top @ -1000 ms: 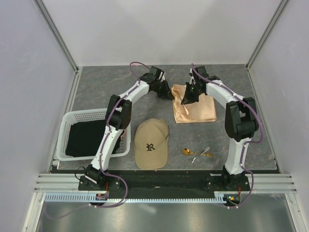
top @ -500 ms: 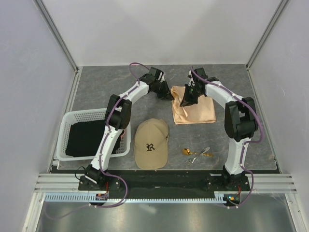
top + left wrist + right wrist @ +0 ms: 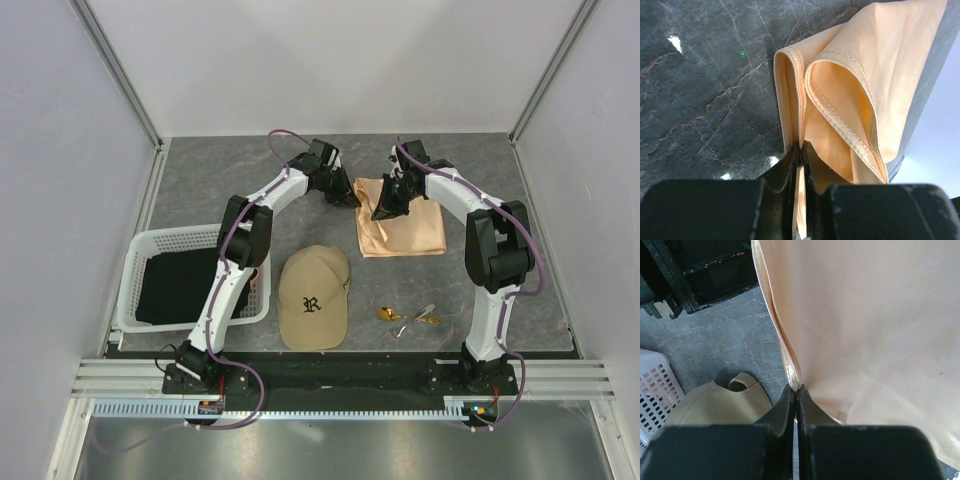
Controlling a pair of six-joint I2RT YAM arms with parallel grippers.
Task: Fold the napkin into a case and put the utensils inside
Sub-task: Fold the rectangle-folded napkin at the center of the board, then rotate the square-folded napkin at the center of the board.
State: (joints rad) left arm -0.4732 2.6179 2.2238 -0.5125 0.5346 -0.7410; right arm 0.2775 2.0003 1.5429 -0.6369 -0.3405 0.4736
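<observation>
Pinching the napkin (image 3: 410,232) between closed jaws, the left gripper (image 3: 801,150) and right gripper (image 3: 796,390) hold its left edge.

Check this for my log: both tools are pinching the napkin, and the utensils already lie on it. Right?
No. The utensils lie on the table beside the cap, apart from the napkin, as the top external view shows. The left tool and right tool do pinch it.

Grey marbled tabletop (image 3: 200,190): peach-orange cloth napkin (image 3: 410,232) at back, tan baseball cap (image 3: 313,297) front centre, white plastic basket (image 3: 130,280) left, slim gold-and-silver metal utensils (image 3: 408,318) front right.
</observation>
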